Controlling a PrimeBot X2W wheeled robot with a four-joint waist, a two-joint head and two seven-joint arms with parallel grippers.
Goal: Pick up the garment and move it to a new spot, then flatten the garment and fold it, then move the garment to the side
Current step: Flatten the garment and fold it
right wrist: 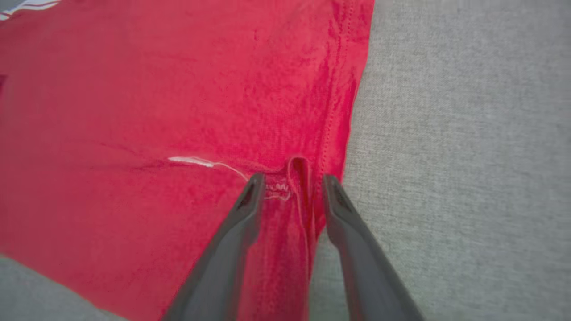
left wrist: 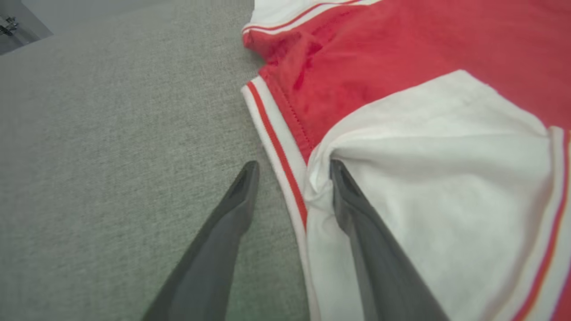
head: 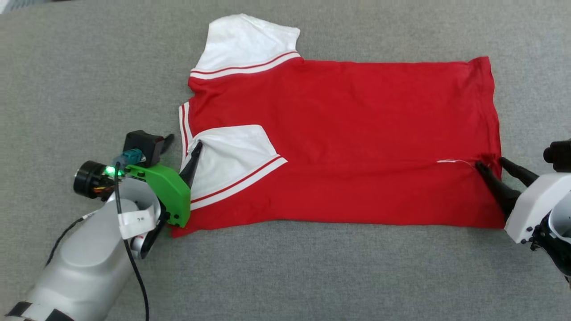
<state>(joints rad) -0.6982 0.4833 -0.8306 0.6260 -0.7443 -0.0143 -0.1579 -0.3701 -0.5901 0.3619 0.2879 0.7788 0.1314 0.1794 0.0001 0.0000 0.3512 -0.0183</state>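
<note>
Garment (head: 348,133), a red jersey with white sleeves, lay spread flat on the grey surface (head: 89,67) between the robot's two hands. The left hand (left wrist: 293,165) stood open at the collar end. One finger rested on the folded-in white sleeve (head: 232,156) and the other on bare surface just outside the striped trim (left wrist: 276,151); it gripped nothing. The right hand (right wrist: 292,176), also open, sat at the hem end, its fingers either side of a small raised pucker (right wrist: 299,171) of red cloth without closing on it. A loose white thread (right wrist: 200,162) lay just beside its fingertips.
</note>
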